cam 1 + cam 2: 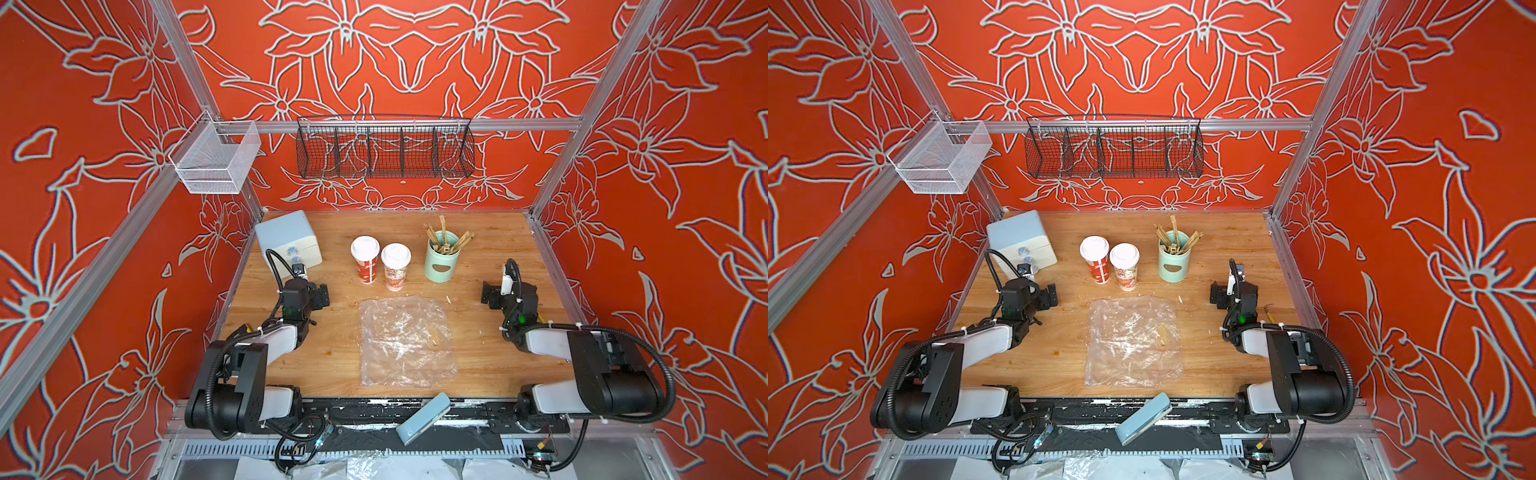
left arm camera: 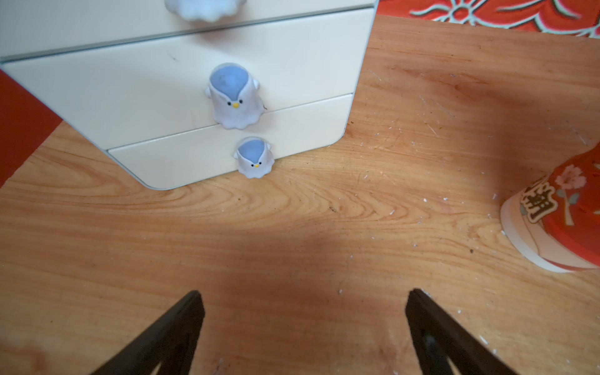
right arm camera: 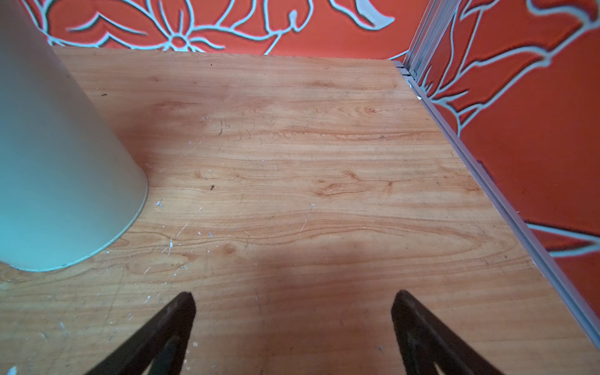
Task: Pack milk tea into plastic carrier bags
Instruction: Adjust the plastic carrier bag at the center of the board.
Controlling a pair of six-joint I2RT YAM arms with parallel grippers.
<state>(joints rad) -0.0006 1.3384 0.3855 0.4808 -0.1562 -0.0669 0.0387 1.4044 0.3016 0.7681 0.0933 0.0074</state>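
Note:
Two milk tea cups with white dome lids stand side by side at the back middle of the wooden table: a red-printed cup (image 1: 365,259) (image 1: 1095,259) and a cream cup (image 1: 395,266) (image 1: 1125,266). The transparent crinkly plastic carrier bag (image 1: 405,343) (image 1: 1133,343) lies flat in front of them. My left gripper (image 1: 321,296) (image 2: 303,298) hovers left of the cups, open and empty, facing a drawer box; the red cup's base (image 2: 565,220) shows at the edge of its wrist view. My right gripper (image 1: 490,296) (image 3: 293,300) is open and empty over bare wood, right of the bag.
A pale blue and cream drawer box (image 1: 286,241) (image 2: 194,97) with penguin knobs sits at the back left. A mint-green cylinder (image 1: 441,259) (image 3: 55,162) of wooden sticks stands right of the cups. A black wire basket (image 1: 384,174) and a white mesh basket (image 1: 216,166) hang on the walls. A blue flat case (image 1: 424,417) lies on the front rail.

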